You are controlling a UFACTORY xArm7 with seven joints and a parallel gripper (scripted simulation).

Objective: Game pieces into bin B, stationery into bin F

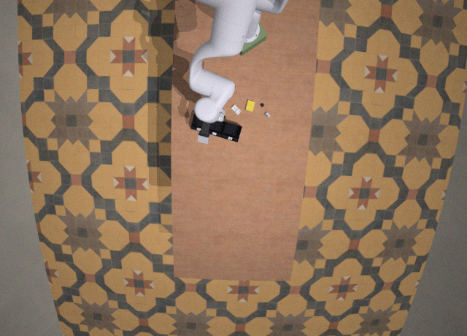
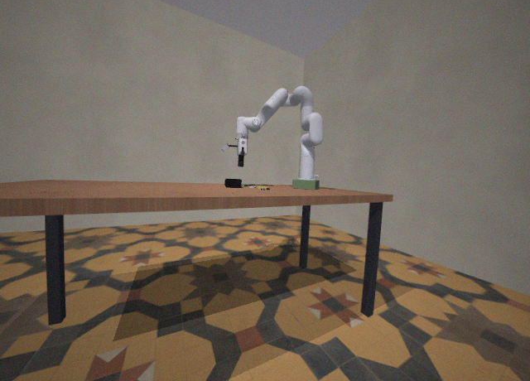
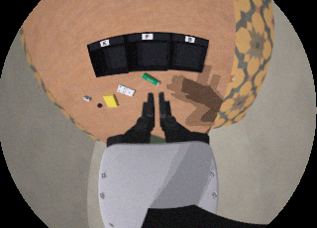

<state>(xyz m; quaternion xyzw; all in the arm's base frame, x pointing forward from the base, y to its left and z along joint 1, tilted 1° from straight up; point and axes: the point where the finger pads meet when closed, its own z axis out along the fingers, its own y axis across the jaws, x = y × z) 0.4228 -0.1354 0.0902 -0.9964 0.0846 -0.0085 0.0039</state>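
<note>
My gripper (image 2: 241, 166) (image 3: 157, 99) is slightly open and empty, high above the table beside the bins. Three joined black bins stand upright: bin K (image 3: 117, 41), bin F (image 3: 134, 39) in the middle and bin B (image 3: 201, 42) at the right of the wrist view. The insides that show look empty. A green cylinder (image 3: 151, 79) lies in front of bin F. A white dotted tile (image 1: 236, 109) (image 3: 126, 90), like a domino, and a yellow pad (image 1: 249, 105) (image 3: 110, 100) lie beyond it. A small black round piece (image 1: 262, 104) (image 3: 99, 105) and a small whitish piece (image 1: 267, 115) (image 3: 86, 98) lie farthest out.
The arm's green base block (image 1: 253, 45) (image 2: 305, 184) stands on the table (image 1: 233, 212) (image 2: 128, 190). In the top view the arm covers part of the bins and hides the green cylinder. The table's long edge is near bin B.
</note>
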